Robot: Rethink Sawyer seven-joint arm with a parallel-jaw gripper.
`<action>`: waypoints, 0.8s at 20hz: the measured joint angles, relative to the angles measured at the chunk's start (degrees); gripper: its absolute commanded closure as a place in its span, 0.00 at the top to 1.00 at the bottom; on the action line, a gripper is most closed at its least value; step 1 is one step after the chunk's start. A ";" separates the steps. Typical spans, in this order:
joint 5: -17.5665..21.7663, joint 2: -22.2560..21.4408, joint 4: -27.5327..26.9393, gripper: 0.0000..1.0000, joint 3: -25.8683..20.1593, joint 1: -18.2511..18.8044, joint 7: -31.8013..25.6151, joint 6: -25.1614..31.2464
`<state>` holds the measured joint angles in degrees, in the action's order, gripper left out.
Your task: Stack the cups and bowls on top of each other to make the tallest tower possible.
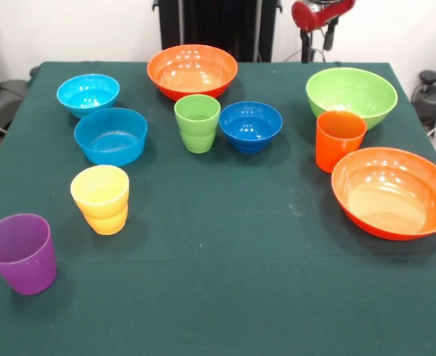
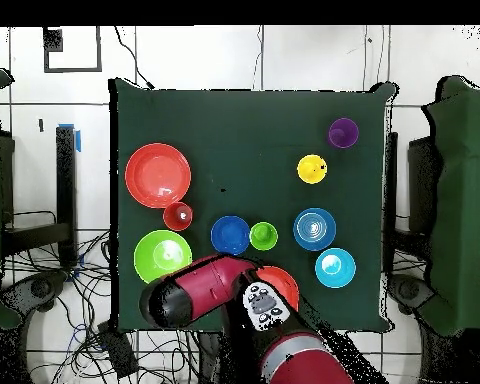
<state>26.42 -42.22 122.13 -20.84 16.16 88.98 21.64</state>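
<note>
All cups and bowls stand apart on the green table (image 1: pixel 225 297), none stacked. One large orange bowl (image 1: pixel 192 70) is at the back, the other (image 1: pixel 393 191) at the right. The lime bowl (image 1: pixel 351 95) sits behind the orange cup (image 1: pixel 339 139). The green cup (image 1: pixel 197 122) stands beside the dark blue bowl (image 1: pixel 250 124). Two light blue bowls (image 1: pixel 88 93) (image 1: pixel 111 135) are at the left. The yellow cup (image 1: pixel 101 199) and purple cup (image 1: pixel 21 252) stand front left. The gripper (image 1: pixel 327 33) hangs drawn back beyond the lime bowl, and its end (image 2: pixel 156 305) is hidden under the arm in the overhead view.
In the overhead view the red arm (image 2: pixel 224 285) folds over the table's robot-side edge and covers part of one orange bowl (image 2: pixel 284 282). Cables and dark equipment (image 1: pixel 433 96) lie beside the table.
</note>
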 measured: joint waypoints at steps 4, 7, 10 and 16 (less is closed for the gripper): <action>-0.01 -0.03 -0.03 1.00 0.00 -0.26 0.01 -0.01; -0.01 -0.12 -0.03 1.00 0.00 -0.35 0.02 -0.43; -0.17 -0.29 -0.21 1.00 0.01 -0.55 0.03 -0.99; -0.74 -0.55 -0.80 1.00 0.01 -1.38 0.65 -1.99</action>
<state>25.68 -42.78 121.33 -20.83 14.79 89.63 19.65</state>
